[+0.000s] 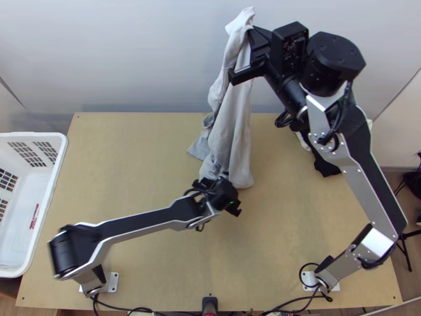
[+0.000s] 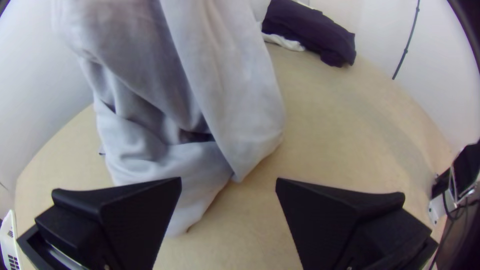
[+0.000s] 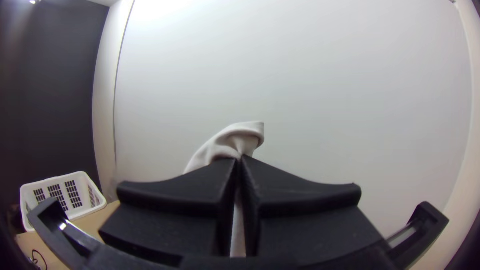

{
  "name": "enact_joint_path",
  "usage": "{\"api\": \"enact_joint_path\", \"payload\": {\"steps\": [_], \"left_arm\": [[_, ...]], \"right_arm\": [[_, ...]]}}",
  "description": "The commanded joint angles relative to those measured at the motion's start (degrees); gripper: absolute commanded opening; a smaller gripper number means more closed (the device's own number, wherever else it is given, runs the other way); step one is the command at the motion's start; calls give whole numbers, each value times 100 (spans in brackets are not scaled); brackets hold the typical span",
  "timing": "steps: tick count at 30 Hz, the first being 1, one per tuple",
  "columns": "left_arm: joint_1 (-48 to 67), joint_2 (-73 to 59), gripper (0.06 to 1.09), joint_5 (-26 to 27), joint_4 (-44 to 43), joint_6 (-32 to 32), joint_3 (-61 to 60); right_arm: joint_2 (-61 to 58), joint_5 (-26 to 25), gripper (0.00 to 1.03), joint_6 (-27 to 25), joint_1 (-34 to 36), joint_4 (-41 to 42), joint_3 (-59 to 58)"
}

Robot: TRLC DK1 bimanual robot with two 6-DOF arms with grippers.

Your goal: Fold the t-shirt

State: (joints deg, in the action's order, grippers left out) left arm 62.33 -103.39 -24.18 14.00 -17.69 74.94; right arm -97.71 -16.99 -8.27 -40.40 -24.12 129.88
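Observation:
My right gripper (image 1: 253,38) is high over the table's far edge, shut on the upper end of the light grey t-shirt (image 1: 234,116). The shirt hangs bunched in long folds, its lower end near the table. Beside that lower end is my left gripper (image 1: 222,195). In the left wrist view the left gripper (image 2: 228,184) stands open, the hanging shirt (image 2: 190,110) beyond its fingers and none of it seen clamped. In the right wrist view a gathered tip of cloth (image 3: 232,140) sticks out past the closed right gripper (image 3: 240,159).
A white basket (image 1: 59,174) stands at the table's left edge. Dark cloth (image 1: 325,166) lies toward the back right, with some white cloth beside it, partly under the right arm. A pale wall (image 1: 131,58) rises behind the table. Bare wood (image 1: 131,163) shows left of the shirt.

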Motion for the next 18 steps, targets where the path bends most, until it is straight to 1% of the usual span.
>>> {"api": "enact_joint_path", "payload": {"steps": [1,8,12,13,14,15,16,17,18], "left_arm": [[52,-1051,98,-631,-486,12,496],[52,-1596,98,-825,-626,12,970],[-107,-1886,97,-754,-486,38,997],[-186,-1930,91,-710,-486,3,944],[-265,-1948,72,-702,-486,-6,909],[-335,-1948,44,-675,-486,-15,909],[-414,-1930,13,-675,-495,-15,935],[-467,-1869,10,-675,-442,-41,953],[-511,-1710,10,-658,-424,-59,900]], "right_arm": [[147,-6,3,1,24,-154,-33],[173,3,3,-8,50,-339,-33],[191,3,3,-8,50,-365,-42],[191,3,3,1,50,-392,-42],[191,3,3,1,59,-401,-69],[209,3,3,10,76,-401,-121],[235,3,3,19,94,-409,-183],[261,3,3,36,103,-418,-236],[288,3,3,45,112,-436,-288]]}}
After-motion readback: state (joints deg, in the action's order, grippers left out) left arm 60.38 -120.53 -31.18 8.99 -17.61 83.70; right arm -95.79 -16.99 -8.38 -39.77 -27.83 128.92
